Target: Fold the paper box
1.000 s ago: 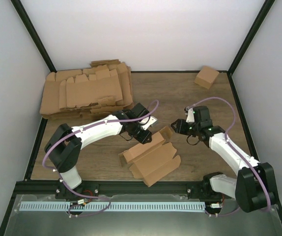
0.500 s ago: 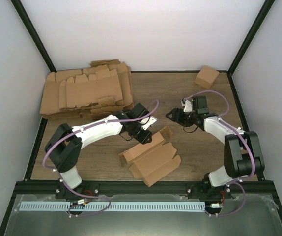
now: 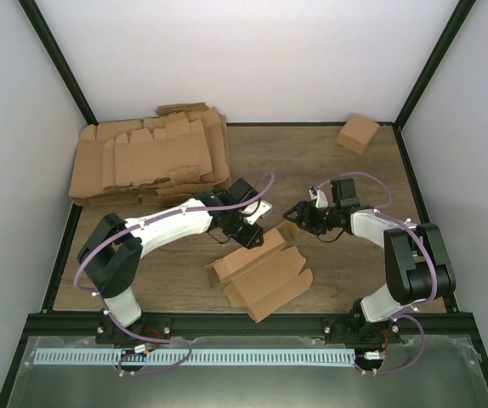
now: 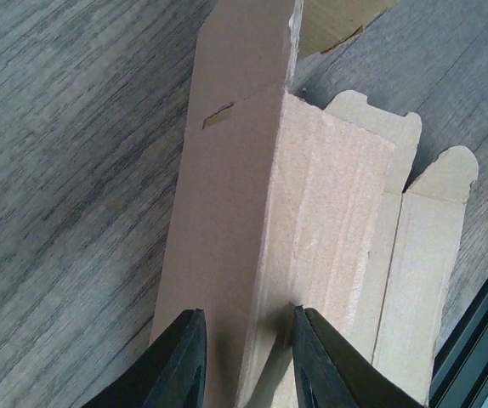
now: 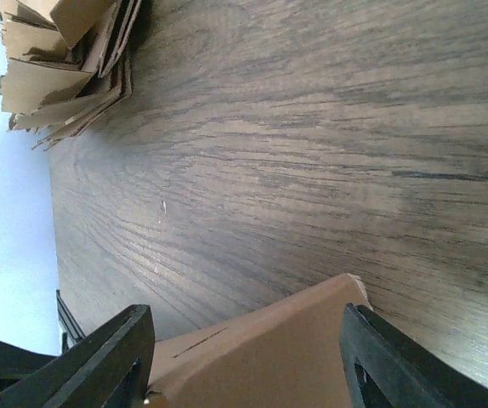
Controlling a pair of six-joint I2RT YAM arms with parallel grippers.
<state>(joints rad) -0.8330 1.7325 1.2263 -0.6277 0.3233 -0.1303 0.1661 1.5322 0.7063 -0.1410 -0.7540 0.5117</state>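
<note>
Working across the wooden counter (image 3: pixel 354 161) on a half-formed paper box (image 3: pixel 261 270).
It lies near the front edge, long axis running diagonally up toward my right hand (image 3: pixel 299 212), the nearer one to its upturned end flap, which sits just before those spread jaws; my left hand (image 4: pixel 244 353) pinches a raised side wall.

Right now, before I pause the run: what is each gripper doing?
Left gripper: closed on the paper box.
Right gripper: open, holding nothing.
</note>
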